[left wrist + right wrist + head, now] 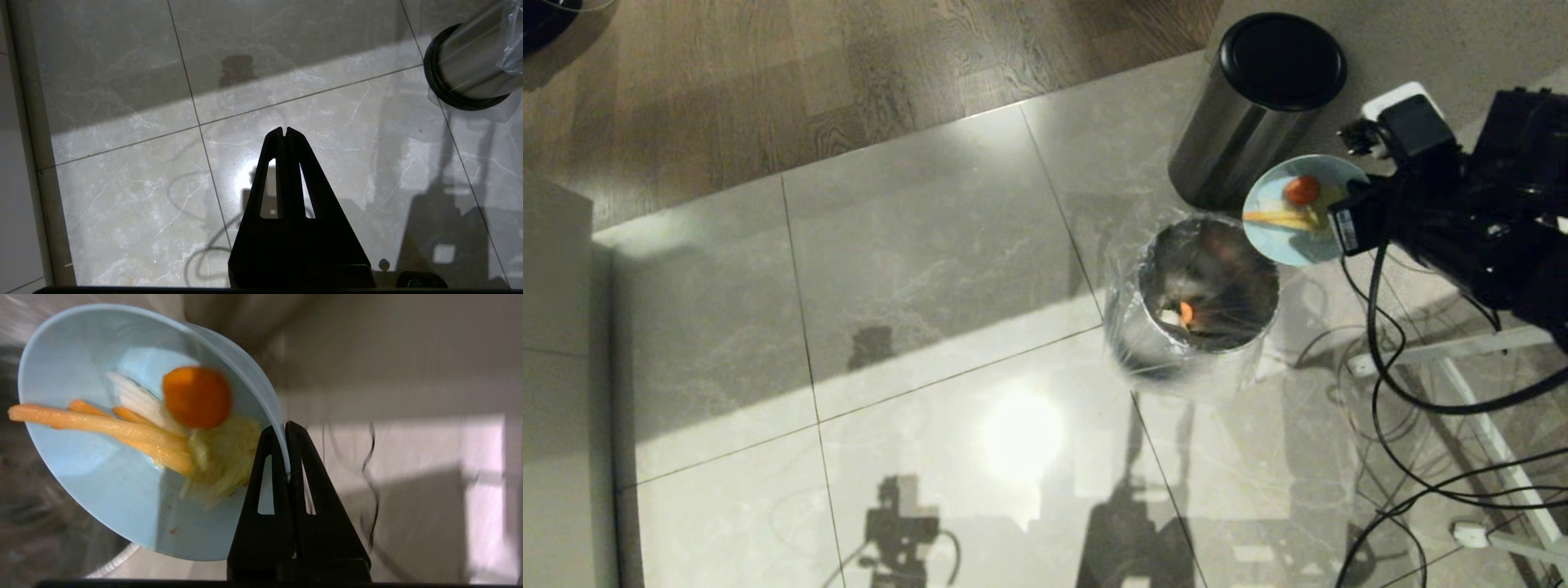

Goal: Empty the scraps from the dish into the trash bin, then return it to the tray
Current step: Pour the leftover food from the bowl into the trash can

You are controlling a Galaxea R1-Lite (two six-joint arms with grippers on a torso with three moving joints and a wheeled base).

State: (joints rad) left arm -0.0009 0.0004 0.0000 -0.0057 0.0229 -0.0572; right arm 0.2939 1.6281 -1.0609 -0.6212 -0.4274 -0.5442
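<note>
Progress: bowl (1294, 214) is off its tray and up in the air at the right of the head view, held roughly level beside the open bin (1207, 287) — the pour has not begun, and some bits already lie inside the bin.
Still in the bowl: scraps (163, 428) lie on the floor of it — an orange round, several yellow-orange sticks, pale shreds. Not emptied yet, by my reading.
Left to do: tip the bowl so the load slides out, then carry the bowl to the tray, which shows in no view.
Right gripper (285, 428): pinching the bowl's rim, one finger inside, one outside, pressed tight on the wall.
Left gripper (284, 131): parked high over the floor tiles, fingers pressed together, holding nothing.
Bowl position: upper right of the head view, its lower left edge overlapping the bin's upper right rim; the black-lidded bin (1258, 106) stands just above it in frame.
Bowl facing: mouth turned up toward the camera, close to level, the gripped rim at its right.
Stick axis: the long sticks run roughly level across the bowl in the right wrist view, free tips toward the frame's left, away from the fingers.
Risk: the bowl's centre sits a little outside the bin's mouth, so I'd judge a spill on the floor possible.
</note>
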